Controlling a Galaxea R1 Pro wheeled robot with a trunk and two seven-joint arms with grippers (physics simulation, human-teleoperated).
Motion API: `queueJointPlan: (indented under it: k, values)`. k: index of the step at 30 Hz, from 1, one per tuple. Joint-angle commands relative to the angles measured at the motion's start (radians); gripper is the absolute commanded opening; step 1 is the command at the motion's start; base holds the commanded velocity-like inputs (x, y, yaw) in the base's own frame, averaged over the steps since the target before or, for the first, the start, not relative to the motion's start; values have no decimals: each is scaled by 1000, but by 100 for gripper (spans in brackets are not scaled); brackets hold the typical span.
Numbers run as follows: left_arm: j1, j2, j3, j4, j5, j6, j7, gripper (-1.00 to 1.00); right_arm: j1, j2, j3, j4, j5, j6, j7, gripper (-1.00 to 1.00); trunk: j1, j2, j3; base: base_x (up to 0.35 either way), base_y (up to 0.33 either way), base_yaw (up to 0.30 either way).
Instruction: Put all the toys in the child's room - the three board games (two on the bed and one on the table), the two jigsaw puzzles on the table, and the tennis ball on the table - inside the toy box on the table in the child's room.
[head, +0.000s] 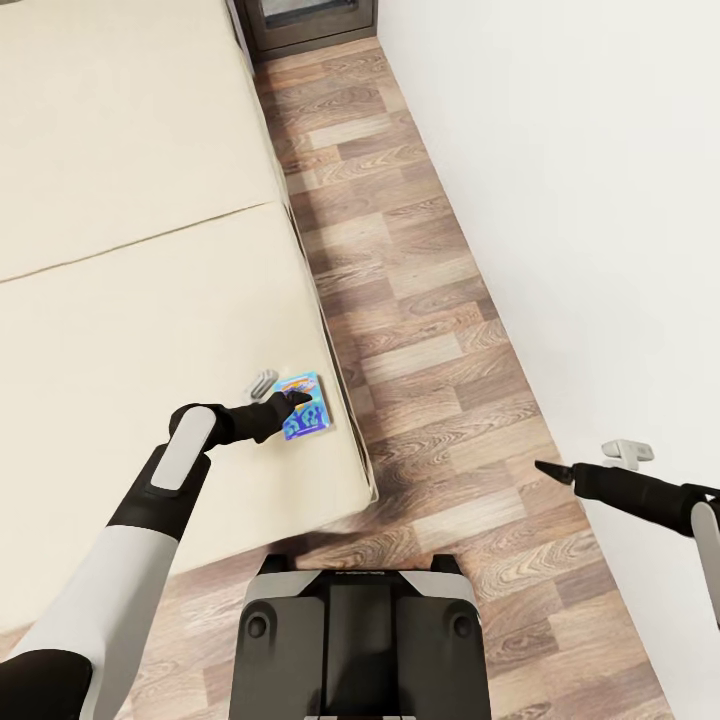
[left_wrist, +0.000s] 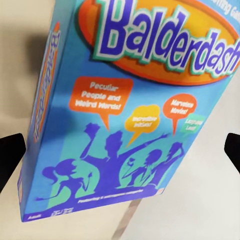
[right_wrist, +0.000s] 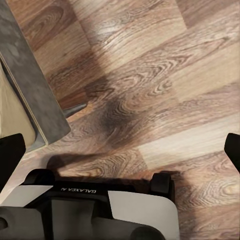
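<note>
blue board game (head: 305, 405) lies flat on the bed (head: 120, 330) just left of centre frame in head view, close to the mattress's right edge and near its foot corner. left gripper (head: 292, 398) hovers right over the box's upper left part, reaching in from the left. in the left wrist view the box (left_wrist: 125, 105) sits between the two dark fingertips (left_wrist: 10, 155), which are spread wide and not touching it, so left jaws open, nothing held. box long axis runs roughly up-down in head view, slightly tilted, along the bed edge. right gripper (head: 545, 468) is at right of frame over the wood floor (head: 420, 300) by the white wall (head: 600, 200), well apart from the box; its fingertips sit at the wrist frame edges, looks open, empty. left arm clearly nearer, likely just needs to drop and close across the short width.
</note>
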Motion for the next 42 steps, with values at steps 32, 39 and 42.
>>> queueJointPlan:
  k: [32,39,42]
  values:
    - [-1,-1,-3,-4,11,0,6,100,21,0,1,0,-7,8,-1,100,0,-1,-1,0,0,-2]
    - [-2,-3,-3,-18,12,0,6,100,20,1,7,-1,-7,8,0,100,0,-1,-1,0,0,0]
    - [-2,-3,-2,-31,12,0,5,100,20,1,16,-1,-7,8,-1,100,0,-1,-1,0,0,0]
